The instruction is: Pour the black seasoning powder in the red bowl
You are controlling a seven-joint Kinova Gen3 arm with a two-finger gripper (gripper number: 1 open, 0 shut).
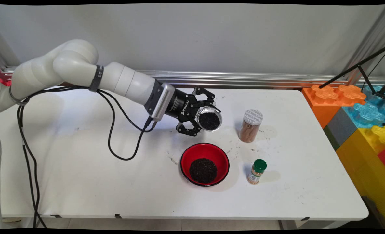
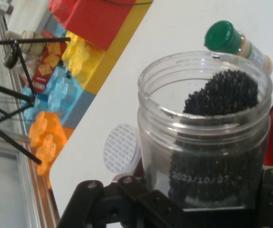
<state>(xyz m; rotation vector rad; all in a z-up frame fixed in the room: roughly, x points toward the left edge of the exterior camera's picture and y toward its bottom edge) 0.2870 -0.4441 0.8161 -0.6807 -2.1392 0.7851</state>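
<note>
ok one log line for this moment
end effector: shut on open jar, tilted | jar: dark grains | below: red bowl with grains | nearby: capped jar, green-lid shaker

place: robot lab | cues: white table [image 1: 82,182], aluminium rail [image 1: 244,78] (wall-mounted), giant toy blocks [image 1: 358,110]

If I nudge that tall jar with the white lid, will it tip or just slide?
The tall jar looks narrow for its height, so a high push likely tips it; low, it may slide. Its brown contents nearly fill it, suggesting some weight. On its side, its round body would probably roll.

We are seeing bright, even light; soft shadows are falling right of the bowl [image 1: 204,164] (hand view's background softening).
</note>
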